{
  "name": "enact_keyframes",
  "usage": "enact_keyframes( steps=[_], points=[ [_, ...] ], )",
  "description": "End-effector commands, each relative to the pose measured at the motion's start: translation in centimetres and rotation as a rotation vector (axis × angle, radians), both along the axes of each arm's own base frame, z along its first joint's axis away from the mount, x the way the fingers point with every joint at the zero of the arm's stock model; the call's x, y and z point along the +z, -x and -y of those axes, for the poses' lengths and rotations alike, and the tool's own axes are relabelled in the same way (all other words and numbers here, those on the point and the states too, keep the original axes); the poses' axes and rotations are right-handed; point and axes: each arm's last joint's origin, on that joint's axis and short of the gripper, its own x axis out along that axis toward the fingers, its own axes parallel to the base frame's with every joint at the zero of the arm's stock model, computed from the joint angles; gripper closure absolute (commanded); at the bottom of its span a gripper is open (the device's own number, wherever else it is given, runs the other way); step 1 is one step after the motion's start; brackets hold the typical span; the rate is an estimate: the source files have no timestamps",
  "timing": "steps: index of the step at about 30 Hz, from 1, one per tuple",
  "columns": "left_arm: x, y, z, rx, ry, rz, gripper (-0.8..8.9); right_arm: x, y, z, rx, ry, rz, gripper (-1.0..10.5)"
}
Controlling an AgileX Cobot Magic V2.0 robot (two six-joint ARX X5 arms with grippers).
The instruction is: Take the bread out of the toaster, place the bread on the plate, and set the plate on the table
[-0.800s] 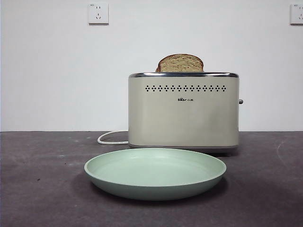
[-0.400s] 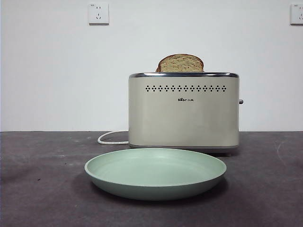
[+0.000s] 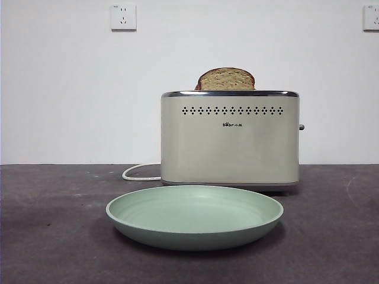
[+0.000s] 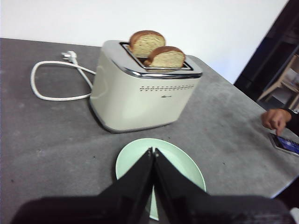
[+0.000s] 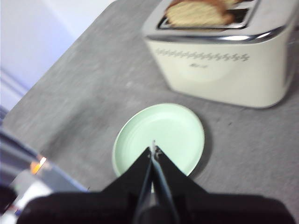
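Nothing has shifted: tan speckled bread slice (image 3: 225,79) stands in the cream toaster (image 3: 230,139), behind the mint-green plate (image 3: 194,216). Both grippers (image 4: 153,151) (image 5: 153,150) hover closed, empty; open jaws wide before pinching the crust.

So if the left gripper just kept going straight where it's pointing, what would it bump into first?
Most likely the plate. The left gripper has its jaws shut, and their tips show over the plate's near part. The toaster stands beyond it. How high the gripper hangs is unclear, so this is a guess.
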Motion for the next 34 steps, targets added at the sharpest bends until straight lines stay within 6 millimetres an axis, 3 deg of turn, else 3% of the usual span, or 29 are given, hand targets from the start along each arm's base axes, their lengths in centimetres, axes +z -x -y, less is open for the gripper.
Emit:
enact_keyframes(
  steps=[1, 8, 10, 11, 13, 15, 27, 34],
  points=[
    [0.6, 0.2, 0.0, -0.022, -0.030, 0.014, 8.21, 0.2, 0.1, -0.1, 0.056, 0.023, 0.001, 9.6],
    [1.1, 0.3, 0.0, -0.025, -0.041, 0.021, 8.12, -0.1, 0.2, -0.1, 0.065, 0.035, -0.023, 9.3],
    [1.1, 0.3, 0.0, -0.024, -0.040, 0.020, 7.64, -0.1, 0.2, -0.1, 0.065, 0.034, -0.024, 8.1],
    [1.1, 0.3, 0.0, -0.024, -0.040, 0.020, 6.92, -0.1, 0.2, -0.1, 0.063, 0.033, -0.026, 7.2],
    [1.1, 0.3, 0.0, -0.024, -0.040, 0.020, 4.23, -0.1, 0.2, -0.1, 0.060, 0.028, -0.030, 4.9],
    [1.1, 0.3, 0.0, -0.025, -0.041, 0.020, 2.27, -0.1, 0.2, -0.1, 0.058, 0.026, -0.033, 3.6],
    [1.6, -0.4, 0.1, -0.056, -0.033, 0.065, 2.15, -0.1, 0.2, -0.1, 0.058, 0.026, -0.041, 3.4],
    [2.7, -3.7, 0.4, -0.143, -0.016, 0.151, 2.15, -0.2, -0.1, -0.1, 0.055, 0.023, -0.059, 3.4]
  ],
)
